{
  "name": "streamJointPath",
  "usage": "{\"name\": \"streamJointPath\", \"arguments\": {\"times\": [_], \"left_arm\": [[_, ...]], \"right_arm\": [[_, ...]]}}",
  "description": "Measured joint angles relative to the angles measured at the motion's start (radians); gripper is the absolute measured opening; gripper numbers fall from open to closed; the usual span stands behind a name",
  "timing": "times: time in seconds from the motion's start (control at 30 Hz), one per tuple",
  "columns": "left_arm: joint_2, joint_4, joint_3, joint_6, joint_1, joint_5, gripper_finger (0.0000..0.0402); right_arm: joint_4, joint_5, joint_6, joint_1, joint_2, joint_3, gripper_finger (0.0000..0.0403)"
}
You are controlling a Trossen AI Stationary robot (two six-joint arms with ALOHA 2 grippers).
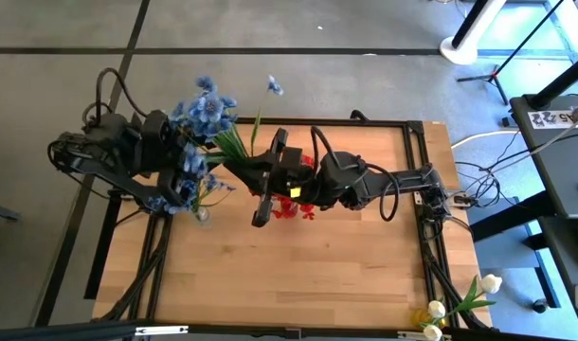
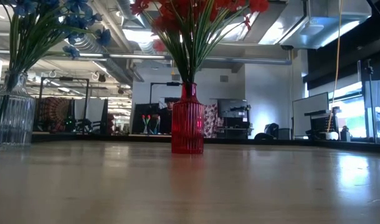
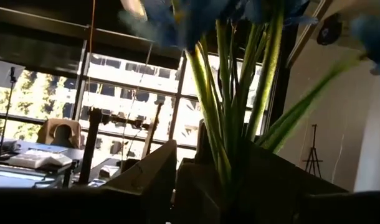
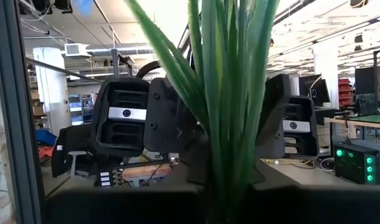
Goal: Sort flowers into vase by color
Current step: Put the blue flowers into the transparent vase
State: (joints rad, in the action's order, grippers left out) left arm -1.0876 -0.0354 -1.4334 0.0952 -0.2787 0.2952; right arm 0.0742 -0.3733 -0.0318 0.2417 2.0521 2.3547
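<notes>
Right gripper, clamped on green stems, must next hand our blue sprig to the left gripper.

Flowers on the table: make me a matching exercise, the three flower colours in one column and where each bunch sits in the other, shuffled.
Column one:
1. blue flowers
2. red flowers
3. white flowers

Column two:
A. by a corner of the table, in a yellow vase
B. in the clear vase
C. in the red vase

Pairs: 1-B, 2-C, 3-A
</notes>
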Motion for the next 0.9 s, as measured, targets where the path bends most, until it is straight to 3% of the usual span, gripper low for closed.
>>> {"name": "streamJointPath", "arguments": {"times": [0.23,0.4,0.47,0.63,0.9], "left_arm": [[-0.030,-0.016,0.000,0.001,0.015,0.025,0.0153],[-0.049,-0.022,0.000,0.000,0.023,0.024,0.0051],[-0.049,-0.020,0.000,-0.018,0.023,0.024,0.0014],[-0.014,0.025,-0.002,-0.063,0.017,0.030,0.0005],[0.192,0.329,-0.032,-0.115,-0.058,0.143,0.0002]], "right_arm": [[-0.031,-0.003,0.001,0.000,0.000,0.000,0.0019],[-0.074,-0.034,0.032,0.000,0.000,0.000,0.0037],[-0.093,-0.033,0.033,-0.001,0.000,0.000,0.0056],[-0.138,-0.031,0.048,0.011,-0.003,0.000,0.0128],[-0.301,-0.053,0.054,0.115,-0.061,0.000,0.0225]]}}
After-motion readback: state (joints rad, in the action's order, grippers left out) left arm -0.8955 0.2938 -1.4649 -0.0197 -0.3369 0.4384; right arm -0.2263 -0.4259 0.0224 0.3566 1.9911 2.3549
